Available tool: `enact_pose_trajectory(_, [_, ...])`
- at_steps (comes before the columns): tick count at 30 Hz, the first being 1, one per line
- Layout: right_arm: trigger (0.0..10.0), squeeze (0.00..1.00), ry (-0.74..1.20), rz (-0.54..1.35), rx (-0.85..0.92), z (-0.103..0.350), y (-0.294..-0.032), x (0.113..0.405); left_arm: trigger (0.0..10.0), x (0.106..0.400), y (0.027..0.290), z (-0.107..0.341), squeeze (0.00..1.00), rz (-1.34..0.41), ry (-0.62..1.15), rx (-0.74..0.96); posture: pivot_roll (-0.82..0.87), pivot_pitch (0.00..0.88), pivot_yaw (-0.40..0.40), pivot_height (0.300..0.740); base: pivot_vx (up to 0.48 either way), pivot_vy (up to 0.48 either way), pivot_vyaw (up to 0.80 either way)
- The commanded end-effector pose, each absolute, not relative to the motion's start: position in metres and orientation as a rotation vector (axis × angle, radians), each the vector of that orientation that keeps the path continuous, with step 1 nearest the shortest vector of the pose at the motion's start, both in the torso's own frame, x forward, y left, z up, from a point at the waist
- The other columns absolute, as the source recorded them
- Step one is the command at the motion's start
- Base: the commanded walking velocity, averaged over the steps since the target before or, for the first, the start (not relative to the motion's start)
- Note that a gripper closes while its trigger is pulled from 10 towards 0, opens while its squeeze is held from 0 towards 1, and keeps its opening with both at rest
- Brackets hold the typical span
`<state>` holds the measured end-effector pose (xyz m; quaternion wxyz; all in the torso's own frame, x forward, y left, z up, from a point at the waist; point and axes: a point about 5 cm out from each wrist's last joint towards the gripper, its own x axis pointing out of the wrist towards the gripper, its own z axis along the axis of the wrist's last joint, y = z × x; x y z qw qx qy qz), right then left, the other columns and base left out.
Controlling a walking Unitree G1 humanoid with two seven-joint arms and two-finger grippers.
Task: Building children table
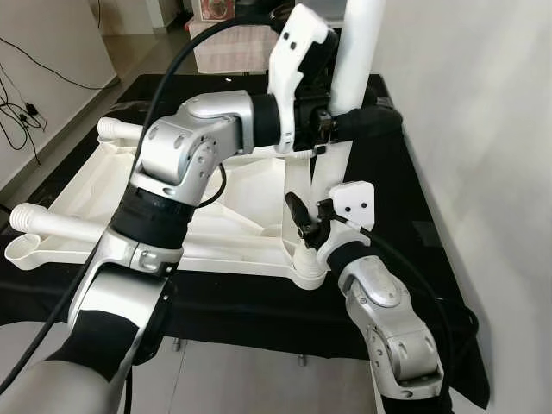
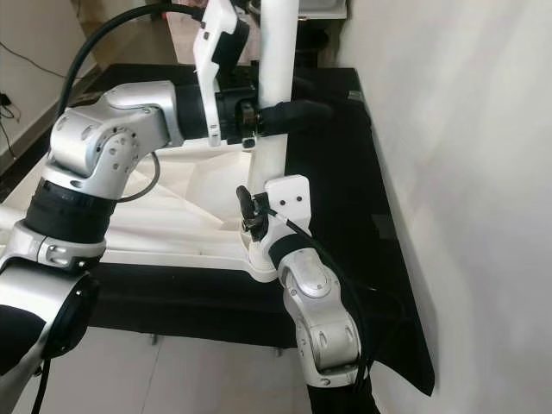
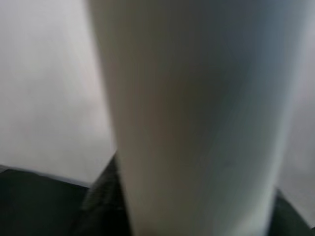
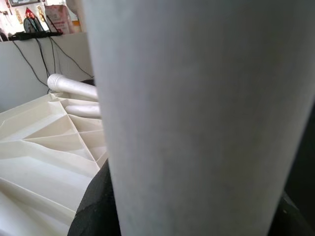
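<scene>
A white plastic table top (image 1: 95, 185) lies upside down on a black cloth, ribs facing up. One white table leg (image 1: 358, 52) stands upright in the socket at its near right corner. My left gripper (image 1: 366, 121) is shut on this leg high up, its black fingers (image 2: 297, 110) wrapped around it. My right gripper (image 1: 306, 226) is shut on the same leg just above the socket. The leg (image 3: 197, 118) looms close in the left wrist view, and the leg (image 4: 197, 118) looks the same in the right wrist view, with dark fingers at its sides.
Three loose white legs lie on the table top, two along the far edge and one (image 1: 60, 226) along the near edge. The black cloth (image 1: 414, 198) covers the work surface. A pale wall (image 1: 483, 129) runs close on the right. Cables (image 1: 21, 108) hang down the wall at left.
</scene>
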<state>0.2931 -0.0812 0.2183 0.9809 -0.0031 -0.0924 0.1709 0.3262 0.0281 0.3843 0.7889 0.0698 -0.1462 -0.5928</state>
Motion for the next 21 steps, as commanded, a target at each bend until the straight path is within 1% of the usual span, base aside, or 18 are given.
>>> enact_pose_trajectory(1, [10.0,0.0,-0.151,0.456,0.014,0.21,-0.062,0.289,0.0,0.33,0.031,0.386,0.0,-1.245,-0.322,0.164,0.01,0.12,0.033,0.74,0.0,0.0,0.0])
enact_pose_trajectory(8, [10.0,0.0,-0.149,0.473,-0.011,0.212,-0.064,0.294,0.0,0.33,0.03,0.384,0.0,-1.252,-0.317,0.164,0.01,0.114,0.029,0.74,0.0,0.0,0.0])
enact_pose_trajectory(9, [10.0,0.29,-0.154,0.485,-0.016,0.214,-0.067,0.296,0.0,0.33,0.031,0.383,0.0,-1.254,-0.316,0.164,0.01,0.113,0.028,0.74,0.0,0.0,0.0])
enact_pose_trajectory(10, [10.0,1.0,-0.162,0.505,-0.016,0.218,-0.071,0.3,0.0,0.33,0.031,0.383,0.0,-1.258,-0.313,0.161,0.0,0.113,0.027,0.74,0.0,0.0,0.0])
enact_pose_trajectory(13, [10.0,1.0,-0.168,0.52,-0.014,0.221,-0.074,0.303,0.0,0.33,0.031,0.382,0.0,-1.261,-0.312,0.16,0.0,0.113,0.026,0.74,0.0,0.0,0.0])
enact_pose_trajectory(14, [10.0,1.0,-0.174,0.564,-0.002,0.226,-0.077,0.307,0.0,0.33,0.031,0.381,0.0,-1.264,-0.311,0.16,0.0,0.113,0.026,0.74,0.0,0.0,0.0])
enact_pose_trajectory(15, [10.0,1.0,-0.174,0.564,-0.002,0.226,-0.077,0.307,0.0,0.33,0.031,0.381,0.0,-1.264,-0.311,0.16,0.0,0.113,0.026,0.74,0.0,0.0,0.0])
enact_pose_trajectory(17, [10.0,1.0,-0.189,0.681,-0.021,0.239,-0.084,0.318,0.0,0.33,0.03,0.38,0.0,-1.274,-0.308,0.158,0.0,0.114,0.028,0.74,0.0,0.0,0.0])
enact_pose_trajectory(18, [10.0,1.0,-0.189,0.681,-0.021,0.239,-0.084,0.318,0.0,0.33,0.03,0.38,0.0,-1.274,-0.308,0.158,0.0,0.114,0.028,0.74,0.0,0.0,0.0])
enact_pose_trajectory(20, [10.0,1.0,-0.185,0.852,-0.065,0.253,-0.09,0.326,0.0,0.329,0.028,0.379,0.0,-1.284,-0.306,0.154,0.0,0.121,0.025,0.74,0.0,0.0,0.0])
enact_pose_trajectory(21, [10.0,0.75,-0.173,0.934,-0.11,0.256,-0.092,0.328,0.0,0.329,0.027,0.378,0.0,-1.288,-0.306,0.15,0.0,0.122,0.023,0.74,0.0,0.0,0.0])
